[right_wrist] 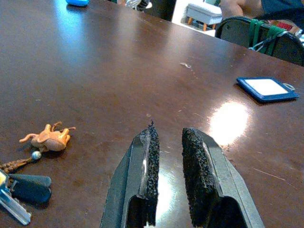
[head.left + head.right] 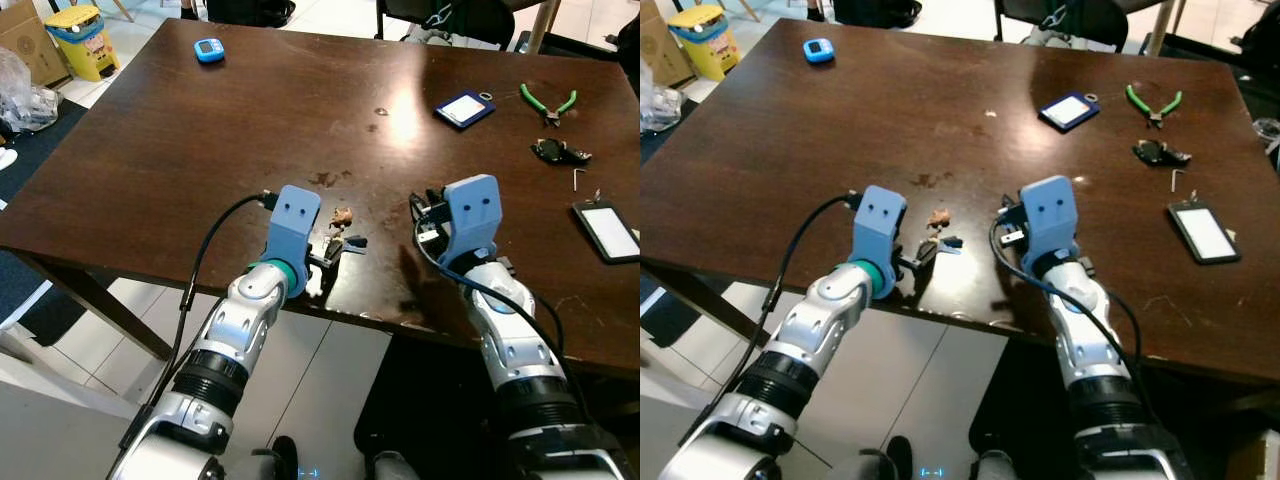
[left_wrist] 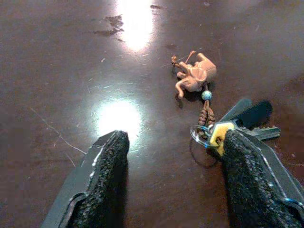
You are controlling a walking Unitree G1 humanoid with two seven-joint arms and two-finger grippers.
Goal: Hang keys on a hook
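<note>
**Dark wooden table, near edge: key bunch and two grippers**

- Yellow bin (image 2: 82, 40): on the floor beyond the table's far left corner.
- Blue timer-like gadget (image 2: 208, 49): far left part of the table (image 2: 200, 150), well apart from everything else.
- Left gripper (image 3: 171, 180): over the near edge of the table, fingers spread wide and low over the wood. One fingertip (image 3: 247, 166) is touching or just beside the key ring; the other stands apart with bare table between them. Nothing is clamped.
- Keys (image 3: 247, 118): lying flat on the table near its front edge, between the two arms. Dark-headed keys and a yellow tag on a ring, joined by a short braided cord with a bead to a small tan animal charm (image 3: 195, 73).
- Right gripper (image 1: 168, 161): near the front edge, just right of the keys, fingers close together with a narrow gap, holding nothing.
- Blue-framed card holder (image 2: 464, 108): right of centre, farther back.
- Green-handled pliers (image 2: 547, 102): far right.
- Small black object (image 2: 558, 151): just in front of the pliers.
- Black-framed card holder (image 2: 606, 230): right edge.
</note>
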